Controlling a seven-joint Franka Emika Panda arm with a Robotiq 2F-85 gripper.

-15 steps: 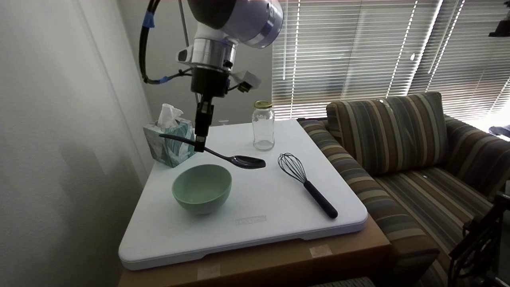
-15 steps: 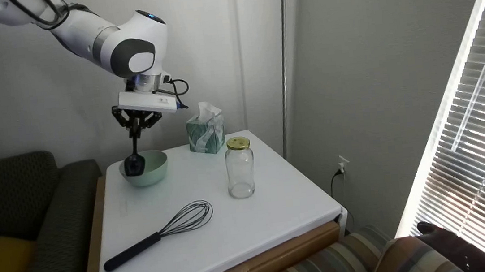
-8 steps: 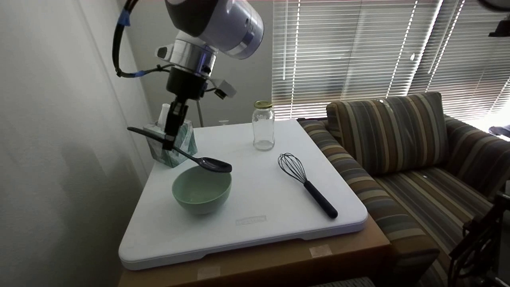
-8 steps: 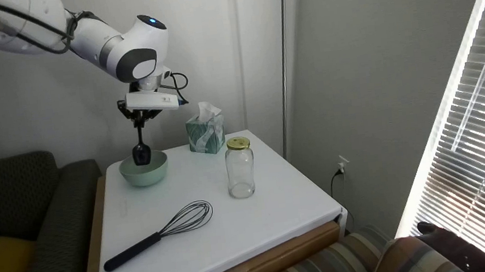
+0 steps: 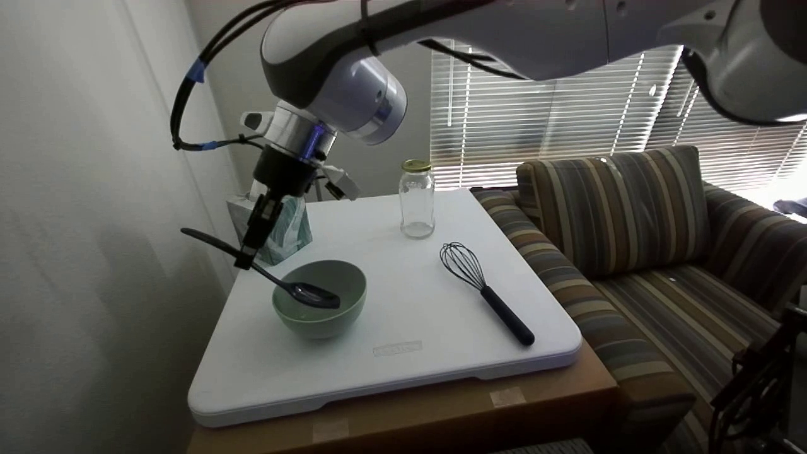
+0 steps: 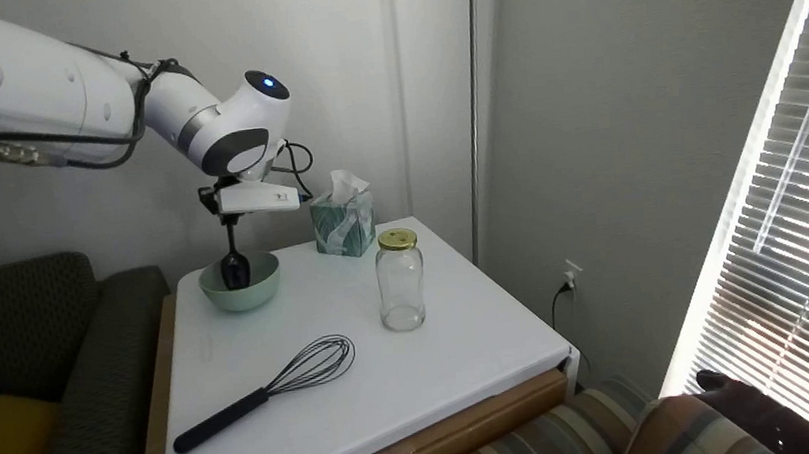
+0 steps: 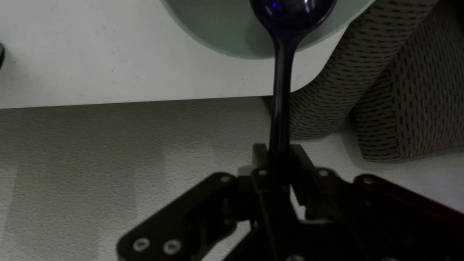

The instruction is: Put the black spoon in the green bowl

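One black spoon (image 7: 282,81), slanting, handle clenched in my jaws, scoop within or just above the green bowl (image 5: 321,329), contact unclear from here; I judge grasp and carry complete, with lowering and release left to do.

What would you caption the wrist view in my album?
The jaws grip the black spoon, its scoop over the green bowl near the white tabletop's corner.
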